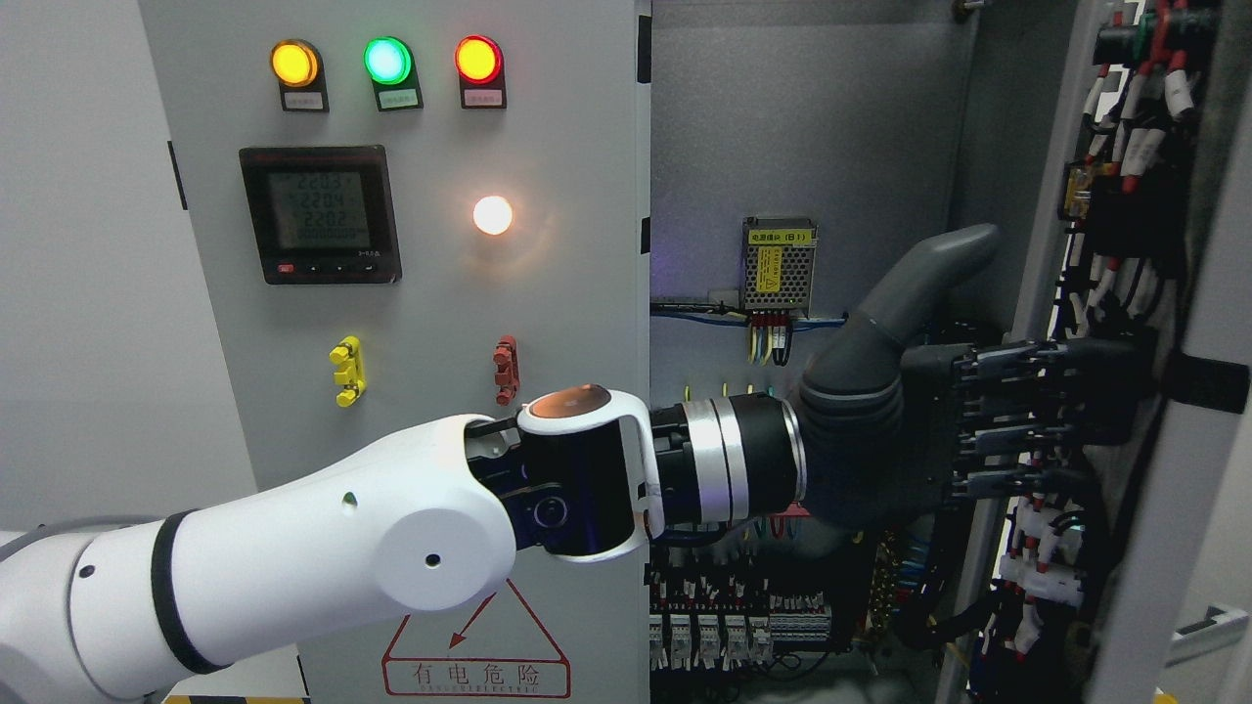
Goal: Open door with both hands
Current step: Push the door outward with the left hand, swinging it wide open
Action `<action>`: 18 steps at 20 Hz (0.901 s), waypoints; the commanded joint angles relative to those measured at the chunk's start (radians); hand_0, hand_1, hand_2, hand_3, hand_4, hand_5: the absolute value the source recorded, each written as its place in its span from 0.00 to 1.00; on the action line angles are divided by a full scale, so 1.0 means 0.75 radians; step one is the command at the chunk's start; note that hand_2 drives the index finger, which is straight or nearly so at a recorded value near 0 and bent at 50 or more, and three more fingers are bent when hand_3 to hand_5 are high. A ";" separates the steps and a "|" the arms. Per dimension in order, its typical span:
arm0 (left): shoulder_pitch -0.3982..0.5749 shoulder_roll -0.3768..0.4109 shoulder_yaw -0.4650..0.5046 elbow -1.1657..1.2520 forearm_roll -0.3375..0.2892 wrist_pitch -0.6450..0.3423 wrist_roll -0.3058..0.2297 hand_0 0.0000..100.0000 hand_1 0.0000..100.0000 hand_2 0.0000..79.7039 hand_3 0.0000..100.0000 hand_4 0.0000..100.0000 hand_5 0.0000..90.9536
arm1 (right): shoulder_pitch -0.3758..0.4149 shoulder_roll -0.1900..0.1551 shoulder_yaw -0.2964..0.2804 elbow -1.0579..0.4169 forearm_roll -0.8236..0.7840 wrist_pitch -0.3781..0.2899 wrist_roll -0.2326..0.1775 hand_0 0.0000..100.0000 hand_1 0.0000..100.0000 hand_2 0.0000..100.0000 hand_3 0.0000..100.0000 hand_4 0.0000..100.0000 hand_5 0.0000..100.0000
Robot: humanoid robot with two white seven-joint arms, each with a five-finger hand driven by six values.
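- fingers (1007,411) stretching out flat, spread, pressing against the inner face of the door (1174,293), gripping nothing
- left hand (910,420) reaching across from lower left
- door standing swung open at right, cabinet (812,147) interior showing

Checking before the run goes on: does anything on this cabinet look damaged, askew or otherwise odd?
Nothing looks damaged or askew. The right door stands open, the left hand reaching across against its inner side, exposing wiring. The left door is shut, its indicator lamps lit.
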 commanded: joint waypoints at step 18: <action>-0.004 -0.412 0.053 0.192 -0.087 0.002 0.084 0.00 0.00 0.00 0.00 0.03 0.00 | 0.000 0.000 0.000 0.000 -0.001 -0.001 0.000 0.11 0.00 0.00 0.00 0.00 0.00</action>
